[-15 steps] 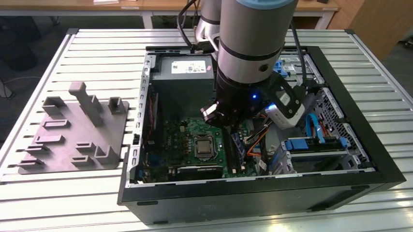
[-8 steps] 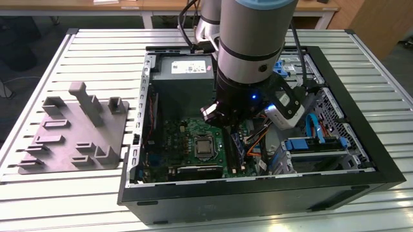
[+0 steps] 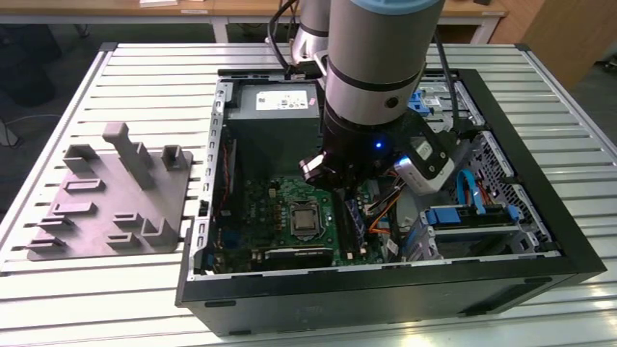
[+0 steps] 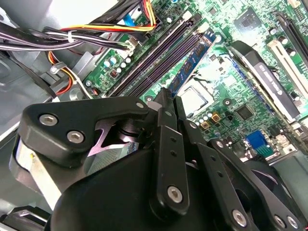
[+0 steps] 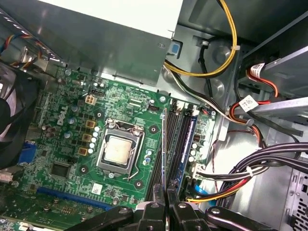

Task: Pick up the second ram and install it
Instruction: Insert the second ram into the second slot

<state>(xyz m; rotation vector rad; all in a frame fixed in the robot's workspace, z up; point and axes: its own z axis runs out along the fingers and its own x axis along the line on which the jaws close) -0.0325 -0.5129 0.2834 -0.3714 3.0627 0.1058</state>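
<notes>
In the first wrist view my gripper [image 5: 166, 198] is shut on the second ram [image 5: 164, 144], a thin dark stick seen edge-on. The stick runs along the black slots of the green board [image 5: 67, 144], beside the processor socket [image 5: 118, 150]. Whether it sits in a slot I cannot tell. A near-identical stick with a blue label [image 5: 186, 144] stands in a neighbouring slot. In the second wrist view the gripper [image 4: 171, 98] has its fingertips together just over the slots, with the second ram between them. In the exterior view the arm [image 3: 371, 144] reaches down into the open computer case [image 3: 386, 285].
Bundled cables [image 5: 226, 62] and drive bays crowd one side of the slots. A grey power supply [image 3: 279, 108] sits at the case's back and a black fan [image 5: 12, 120] by the board's edge. A grey holder block [image 3: 106, 195] lies on the slatted table at the exterior view's left.
</notes>
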